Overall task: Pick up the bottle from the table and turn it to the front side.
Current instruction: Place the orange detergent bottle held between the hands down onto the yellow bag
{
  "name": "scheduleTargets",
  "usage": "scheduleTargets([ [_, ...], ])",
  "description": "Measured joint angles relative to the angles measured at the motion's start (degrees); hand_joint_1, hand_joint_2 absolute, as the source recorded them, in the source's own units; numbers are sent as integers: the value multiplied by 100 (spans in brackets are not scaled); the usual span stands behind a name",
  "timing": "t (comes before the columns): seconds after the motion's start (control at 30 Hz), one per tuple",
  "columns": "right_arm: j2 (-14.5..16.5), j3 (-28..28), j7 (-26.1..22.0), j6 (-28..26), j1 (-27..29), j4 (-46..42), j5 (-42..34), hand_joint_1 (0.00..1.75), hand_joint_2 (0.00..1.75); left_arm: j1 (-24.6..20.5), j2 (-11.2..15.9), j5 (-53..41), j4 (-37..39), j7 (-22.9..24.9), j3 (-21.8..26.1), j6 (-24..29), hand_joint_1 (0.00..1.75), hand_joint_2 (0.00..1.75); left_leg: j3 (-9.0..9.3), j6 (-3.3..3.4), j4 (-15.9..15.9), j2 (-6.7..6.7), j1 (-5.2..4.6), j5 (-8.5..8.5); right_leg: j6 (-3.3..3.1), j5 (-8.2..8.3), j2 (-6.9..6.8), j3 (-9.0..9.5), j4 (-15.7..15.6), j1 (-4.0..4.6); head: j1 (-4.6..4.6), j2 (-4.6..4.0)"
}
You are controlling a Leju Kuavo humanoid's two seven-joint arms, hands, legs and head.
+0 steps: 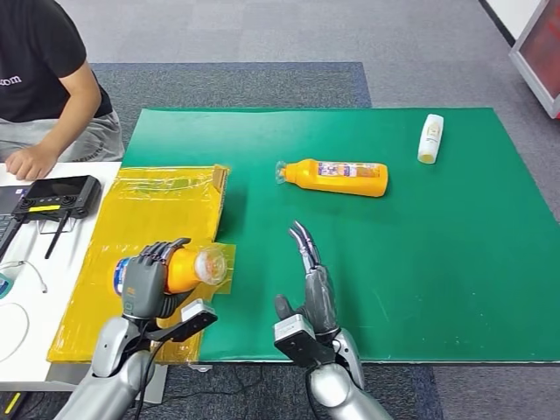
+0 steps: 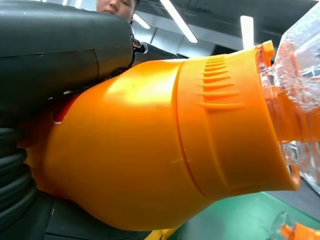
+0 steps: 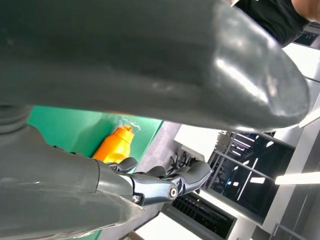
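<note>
My left hand (image 1: 146,282) grips an orange bottle (image 1: 184,268) with a clear cap, held on its side over the yellow mat at the near left. In the left wrist view the same orange bottle (image 2: 158,145) sits close against my dark fingers (image 2: 64,50). A second orange bottle (image 1: 337,178) lies on its side on the green mat (image 1: 409,262), its clear cap toward the left; the right wrist view also catches this second orange bottle (image 3: 115,145). My right hand (image 1: 316,284) hovers empty over the green mat's near part, fingers extended toward that bottle.
A small white bottle (image 1: 430,138) lies at the far right of the green mat. A yellow plastic sheet (image 1: 151,210) covers the left side. A person (image 1: 46,79) sits at the far left beside a white desk with a black controller (image 1: 56,195) and cables.
</note>
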Motion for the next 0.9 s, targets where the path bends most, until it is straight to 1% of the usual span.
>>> scheduleTargets([
  [0.1, 15, 9, -13, 3, -3, 1, -3, 0, 0, -153, -118, 66, 245, -32, 62, 21, 175, 175, 0, 0, 0, -1, 0, 0, 0, 0, -1, 1, 0, -1, 0, 0],
  [0.17, 26, 20, -36, -4, -8, 2, -7, 0, 0, -275, -240, 0, 449, -156, 156, 27, 175, 175, 0, 0, 0, -1, -1, 0, 0, 1, -1, 2, 0, -1, -1, 0],
  [0.3, 41, 72, -76, -15, -19, 16, -43, 0, 0, -503, -595, -191, 852, -539, 540, 29, 175, 175, 0, 0, 0, -1, 0, 1, -1, 3, 0, 1, 0, -1, 0, 1],
  [0.57, 69, 187, -145, -68, -45, 87, -151, 0, 0, -868, -1139, -570, 1343, -983, 1263, 29, 175, 175, 0, 0, 0, 0, 0, 1, -3, 5, 0, 0, 0, 0, 0, 0],
  [0.7, 76, 214, -181, -80, -83, 131, -199, 0, 0, -1075, -1303, -752, 1712, -901, 1436, 29, 175, 175, -1, 0, 0, 0, 0, 0, -3, 5, 0, 0, 0, 0, 0, 0],
  [0.9, 76, 243, -183, -110, -116, 187, -285, 0, 0, -1337, -1418, -853, 2208, -742, 1559, 57, 175, 175, 0, 0, 0, -1, -1, 1, -3, 5, -1, 2, 0, -1, 0, 0],
])
